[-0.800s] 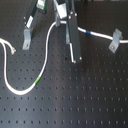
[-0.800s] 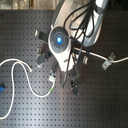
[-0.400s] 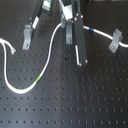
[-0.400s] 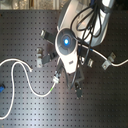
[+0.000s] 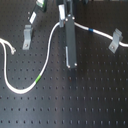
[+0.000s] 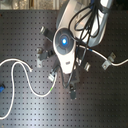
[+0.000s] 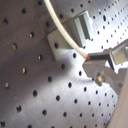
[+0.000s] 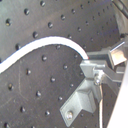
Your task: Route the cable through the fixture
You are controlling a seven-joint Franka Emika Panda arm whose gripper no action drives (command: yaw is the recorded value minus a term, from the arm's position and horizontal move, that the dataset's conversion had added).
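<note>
Running across the black perforated board (image 5: pixel 75 110), the white cable (image 5: pixel 46 55) starts at a frayed knotted end (image 5: pixel 10 48) near the first exterior view's left, loops down past a green band (image 5: pixel 38 78), climbs up behind the arm (image 5: pixel 70 42), then carries a blue band (image 5: pixel 90 31) out toward a grey bracket (image 5: pixel 115 41) on the first exterior view's right. More grey fixture brackets (image 5: pixel 27 35) stand near the first exterior view's left, apart from the cable. In the first wrist view the cable (image 7: pixel 62 31) crosses open board and ends right at the gripper (image 7: pixel 100 62), apparently pinched, though the fingers are too blurred to be sure. Risk, as judged: a loose grip lets the cord slip out; slack could snag on a bracket edge or miss the slot if the arm drags at an angle.
</note>
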